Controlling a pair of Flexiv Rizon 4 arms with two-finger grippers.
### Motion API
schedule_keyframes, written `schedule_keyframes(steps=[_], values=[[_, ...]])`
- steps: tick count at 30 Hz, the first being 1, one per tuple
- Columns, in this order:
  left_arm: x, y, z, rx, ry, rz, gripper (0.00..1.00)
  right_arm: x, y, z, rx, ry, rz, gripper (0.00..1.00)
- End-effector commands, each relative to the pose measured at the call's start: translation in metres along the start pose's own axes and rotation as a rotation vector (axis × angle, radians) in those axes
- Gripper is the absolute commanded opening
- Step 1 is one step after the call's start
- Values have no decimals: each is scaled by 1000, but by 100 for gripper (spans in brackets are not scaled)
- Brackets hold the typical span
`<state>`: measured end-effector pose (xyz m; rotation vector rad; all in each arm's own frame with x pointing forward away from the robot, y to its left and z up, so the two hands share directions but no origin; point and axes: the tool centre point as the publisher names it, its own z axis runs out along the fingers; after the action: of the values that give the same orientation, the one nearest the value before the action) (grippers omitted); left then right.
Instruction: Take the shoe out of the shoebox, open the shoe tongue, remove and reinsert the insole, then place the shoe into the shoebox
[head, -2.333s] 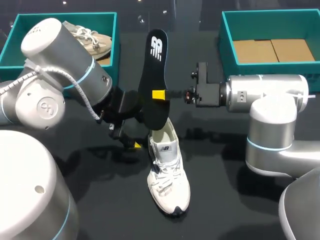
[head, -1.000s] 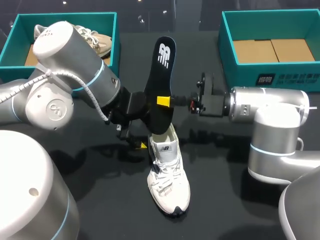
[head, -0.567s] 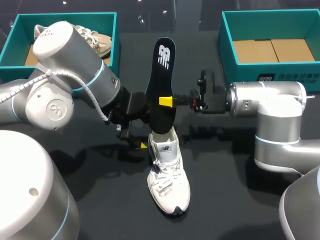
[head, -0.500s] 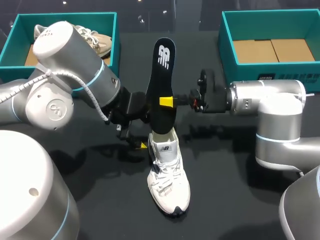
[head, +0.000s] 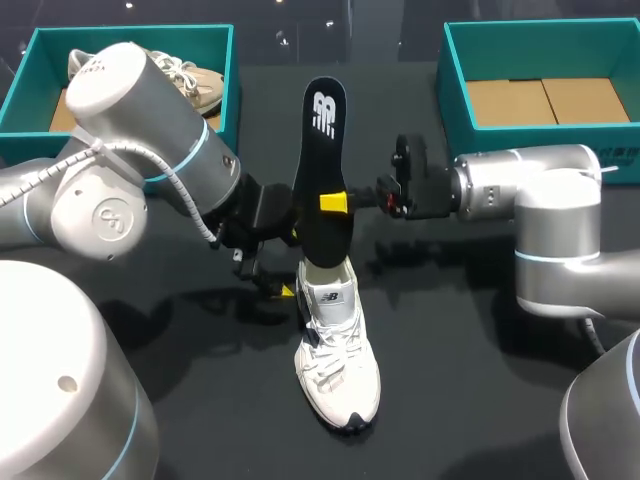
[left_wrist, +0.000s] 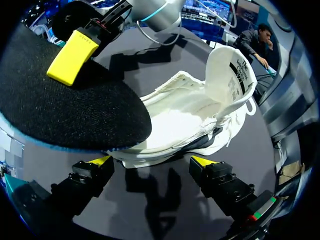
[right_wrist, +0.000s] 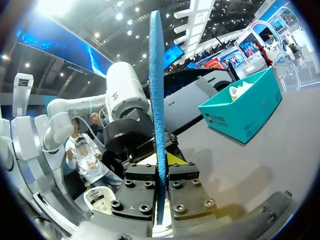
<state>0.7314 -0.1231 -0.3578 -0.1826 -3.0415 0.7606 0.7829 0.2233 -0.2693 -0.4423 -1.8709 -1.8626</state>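
The black insole (head: 320, 170) stands almost upright above the middle of the tabletop (head: 450, 400), with its lower end at the mouth of the white shoe (head: 338, 350). Our right claw (right_wrist: 160, 170) is clenched on it about halfway up, one finger on each face. The shoe sits on its sole below, toe pointing away from the boxes. In the left wrist view its tongue (left_wrist: 227, 75) is standing up, so the inside is open.

Our left claw (left_wrist: 151, 161) is wide open beside the shoe, near the heel. Both yellow tips are spread apart with nothing between them, so we read it as not grasping the shoe.

Further out, the left box (head: 228, 90) holds a tan shoe (head: 185, 80). The right box (head: 455, 120) shows its cardboard floor and is well apart from the white shoe.

We judge this to be the reinsertion step, with the insole not yet inside. It is held very steeply, so pushing down could catch its tip on the heel collar or buckle it below the grip instead of sliding it toward the toe. A hard push could also tip the shoe or twist it out of place. The right claw's fingers could strike the collar before the insole is seated.
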Motion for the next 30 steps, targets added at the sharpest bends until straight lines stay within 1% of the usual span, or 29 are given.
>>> schedule_keyframes(steps=[1, 9, 22, 30], values=[[0, 0, 1, -2, -1, 1, 100, -5, -4, 0, 0, 9, 8, 0], [0, 0, 1, -2, -1, 1, 100, -6, -8, 0, 6, -17, 59, 0], [0, 0, 1, -2, -1, 1, 100, -3, -17, 7, 14, -7, 97, 0], [0, 0, 1, -2, -1, 1, 100, -2, -20, 9, 16, -26, 121, 0]])
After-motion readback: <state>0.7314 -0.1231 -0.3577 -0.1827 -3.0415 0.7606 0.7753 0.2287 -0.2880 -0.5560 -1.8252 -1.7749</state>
